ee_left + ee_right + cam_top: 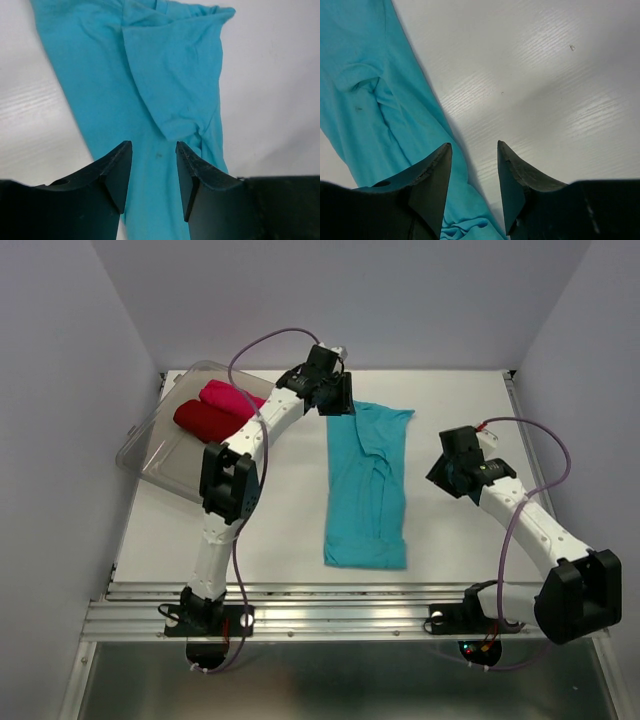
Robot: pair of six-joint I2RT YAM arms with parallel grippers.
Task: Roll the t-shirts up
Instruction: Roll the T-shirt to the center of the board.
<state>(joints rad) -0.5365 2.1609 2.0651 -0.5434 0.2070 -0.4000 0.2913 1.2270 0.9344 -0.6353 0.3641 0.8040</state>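
Left claw (153, 146) hangs open over the far end of the turquoise shirt (165, 75), gripping nothing. The right claw (474, 146) is open too, over bare white table (545, 75) just right of that shirt. Left of it, a red shirt (205, 422) and a pink shirt (232, 398) sit bundled in a clear tub (150, 455). Plain pale walls (400, 300) all round.

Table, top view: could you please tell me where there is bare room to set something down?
Bare: the strip between the turquoise t-shirt and the right gripper, and the far right corner. Crowded: the far left, where the tub holds the dark red t-shirt and pink t-shirt.
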